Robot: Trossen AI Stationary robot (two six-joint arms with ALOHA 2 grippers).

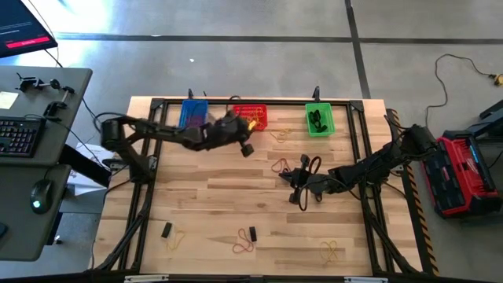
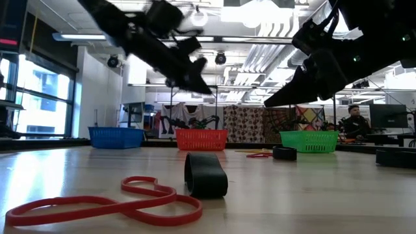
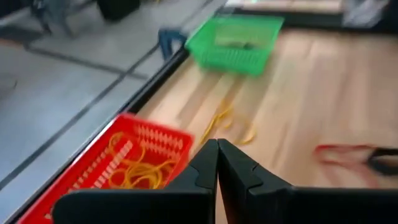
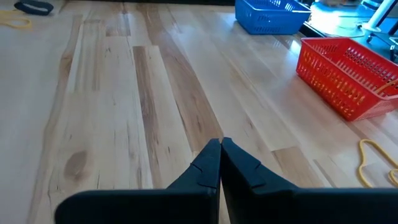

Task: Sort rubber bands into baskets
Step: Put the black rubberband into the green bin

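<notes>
Three baskets stand along the table's far edge: blue (image 1: 194, 112), red (image 1: 250, 116) with yellow rubber bands (image 3: 140, 169) inside, green (image 1: 318, 118) with dark ones. My left gripper (image 1: 247, 148) is shut with nothing in it, hanging above the table just near of the red basket (image 3: 130, 162). My right gripper (image 1: 295, 187) is also shut on nothing, above the table's middle. Loose rubber bands lie flat on the wood: a yellow one (image 1: 280, 135), a red one (image 1: 280, 165), and near the front edge a red one (image 2: 104, 205) and a thick dark one (image 2: 205, 175).
More bands lie near the front edge: yellow ones (image 1: 174, 236) (image 1: 328, 251) and a dark one (image 1: 167, 230). A black frame (image 1: 365, 141) runs around the tabletop. A desk with a keyboard (image 1: 20, 134) stands off the table's left, a red case (image 1: 464, 173) off its right.
</notes>
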